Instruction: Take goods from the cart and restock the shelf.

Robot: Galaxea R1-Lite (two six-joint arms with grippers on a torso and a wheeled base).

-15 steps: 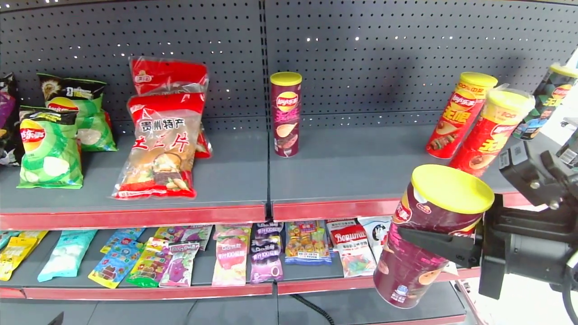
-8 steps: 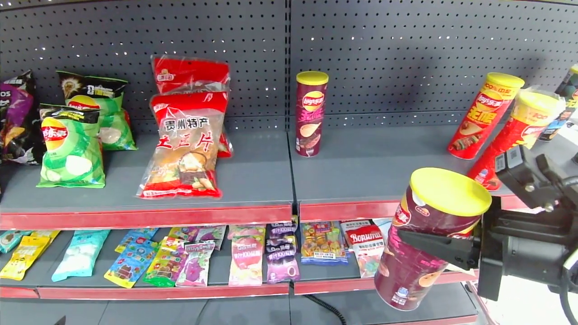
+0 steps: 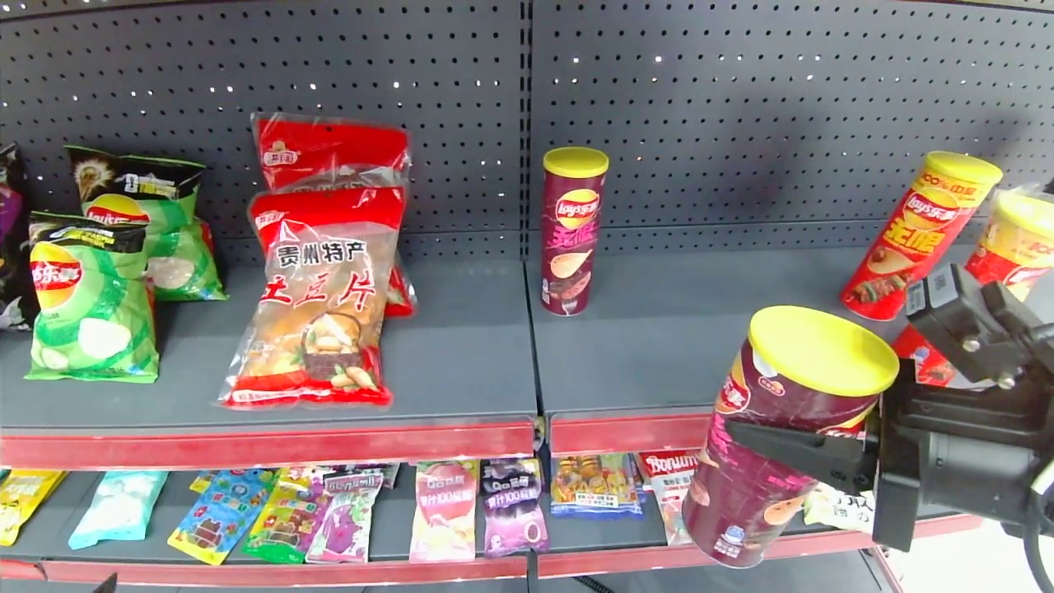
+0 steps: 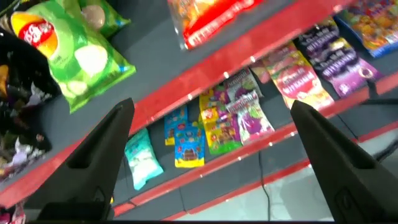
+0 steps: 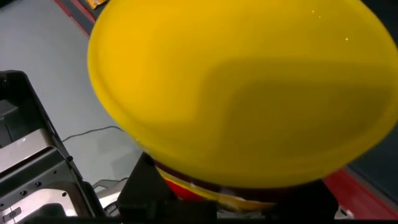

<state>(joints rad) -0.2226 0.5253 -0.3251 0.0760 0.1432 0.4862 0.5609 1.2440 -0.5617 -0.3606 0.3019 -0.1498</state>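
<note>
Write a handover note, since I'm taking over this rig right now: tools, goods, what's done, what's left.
Right tool: shut on a tall maroon cardboard chip can with yellow plastic lid, held tilted in front of the grey upper shelf with red edge.
Left tool: open, empty, facing the lower shelf's candy packets.
Done: can picked.
Left: set it on the upper shelf, probably beside the matching maroon can standing at the back.

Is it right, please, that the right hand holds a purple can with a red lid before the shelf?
No: the lid is yellow, as the head view shows; the right hand holds the purple can before the shelf.
</note>
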